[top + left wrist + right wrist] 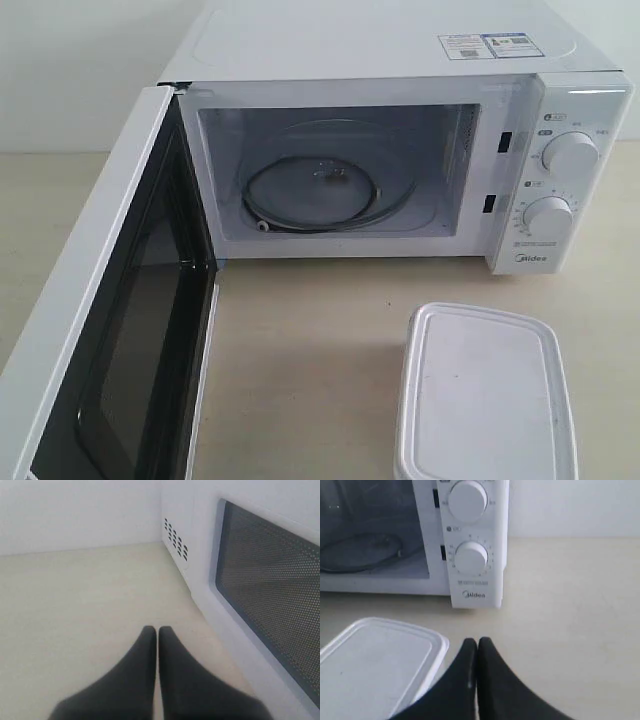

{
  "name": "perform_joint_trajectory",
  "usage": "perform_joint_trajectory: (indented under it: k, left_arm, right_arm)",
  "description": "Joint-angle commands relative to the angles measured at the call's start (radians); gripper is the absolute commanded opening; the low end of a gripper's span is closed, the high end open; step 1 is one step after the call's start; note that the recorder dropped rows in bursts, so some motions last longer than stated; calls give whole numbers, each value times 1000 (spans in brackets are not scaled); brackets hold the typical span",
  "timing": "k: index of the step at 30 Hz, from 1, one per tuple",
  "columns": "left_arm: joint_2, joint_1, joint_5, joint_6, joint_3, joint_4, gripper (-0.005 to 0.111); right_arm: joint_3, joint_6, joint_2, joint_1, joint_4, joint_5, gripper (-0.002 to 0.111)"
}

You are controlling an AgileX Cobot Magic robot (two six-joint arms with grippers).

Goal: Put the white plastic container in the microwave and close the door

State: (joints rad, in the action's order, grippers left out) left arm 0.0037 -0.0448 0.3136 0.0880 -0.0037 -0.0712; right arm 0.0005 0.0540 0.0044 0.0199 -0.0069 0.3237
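The white plastic container [487, 392] stands lidded on the table, in front of the microwave's [400, 60] dial panel. The door [110, 320] is swung wide open toward the camera, on the left. Inside the cavity lies the glass turntable [318, 188], with nothing on it. Neither gripper shows in the exterior view. My right gripper [477, 642] is shut and empty, just beside the container [375, 662], facing the dials [470, 557]. My left gripper [157, 630] is shut and empty over bare table, beside the door's outer window [272, 605].
The beige table [300, 340] runs between the open door and the container. A white wall stands behind the microwave. Vent holes [176, 540] mark the microwave's side near the left gripper.
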Motion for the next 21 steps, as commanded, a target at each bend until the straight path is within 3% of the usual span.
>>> perform_joint_trajectory:
  k: [1, 13, 16, 21]
  left_arm:
    - [-4, 3, 1, -11, 4, 1, 4]
    - [-4, 3, 1, -11, 4, 1, 4]
    - [-4, 3, 1, -11, 4, 1, 4]
    - [-4, 3, 1, -11, 4, 1, 4]
  right_arm:
    - [0, -29, -4, -5, -6, -158, 0]
    - [0, -11, -4, -5, -1, -537, 0]
    - [0, 45, -4, -5, 0, -747, 0]
    - [0, 326, -4, 0, 0, -1206, 0]
